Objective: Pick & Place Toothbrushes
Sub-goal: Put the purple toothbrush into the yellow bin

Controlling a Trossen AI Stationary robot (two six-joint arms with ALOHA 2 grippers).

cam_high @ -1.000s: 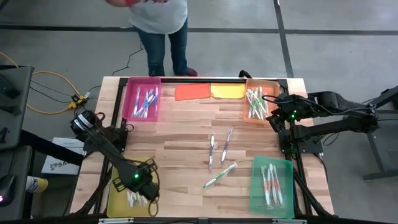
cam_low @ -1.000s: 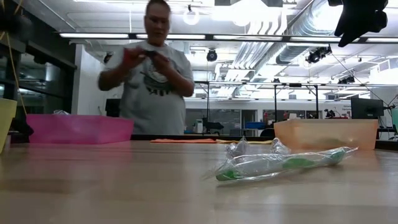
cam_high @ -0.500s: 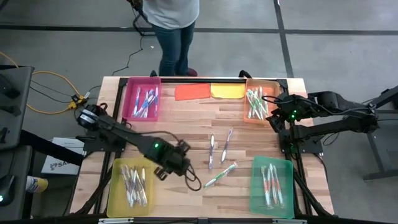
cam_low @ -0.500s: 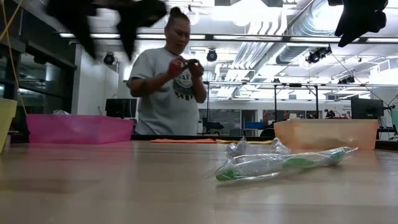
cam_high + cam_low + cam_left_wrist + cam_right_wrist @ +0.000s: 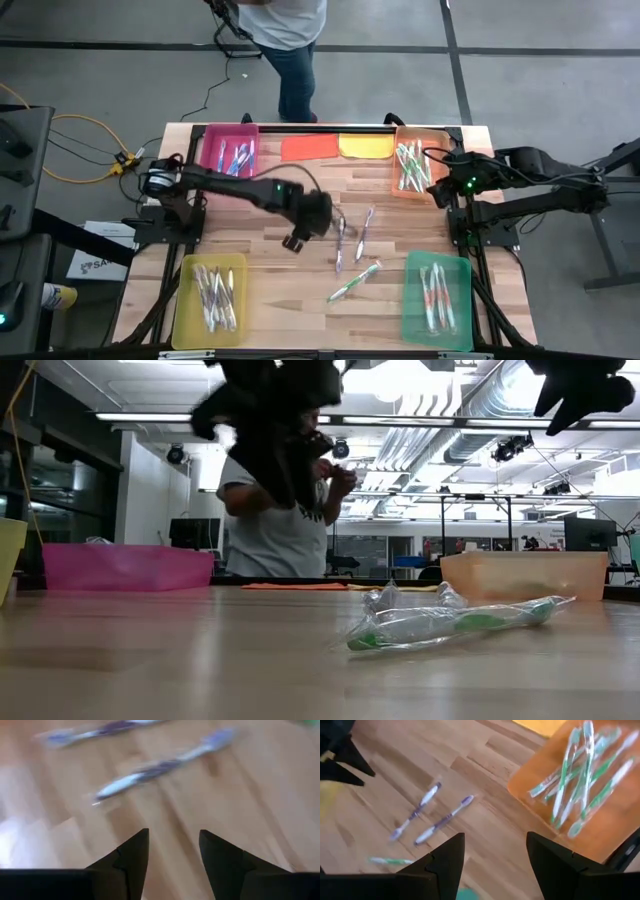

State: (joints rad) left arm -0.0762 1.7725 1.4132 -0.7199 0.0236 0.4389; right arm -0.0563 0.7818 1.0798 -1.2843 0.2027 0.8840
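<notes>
**Now the left claw hangs empty over the loose toothbrushes**

Above the middle of the wooden surface (image 5: 300,290), the left claw (image 5: 300,238) hovers with its fingers (image 5: 131,857) parted and nothing between them. Just beside it lie two purple-and-white toothbrushes (image 5: 341,243) (image 5: 365,232), side by side on the bare wood; the left wrist view shows the same pair ahead of the fingertips. A third loose toothbrush, green and white in a clear wrapper (image 5: 354,282), rests a little nearer the front edge, and the low view shows it lying flat.

The other toothbrushes are sorted into four trays at the corners: a pink tray (image 5: 210,160) with blue and purple ones, an orange tray (image 5: 436,140) with green ones, a yellow tray (image 5: 185,300) with a small heap, and a green tray (image 5: 412,300) with orange and white ones.

The right claw (image 5: 437,190) waits beside the orange tray, wide and empty, its fingers (image 5: 445,862) well apart.

Orange (image 5: 309,147) and yellow (image 5: 366,146) cloths lie flat along the far edge. A person (image 5: 285,40) stands beyond the surface.
</notes>
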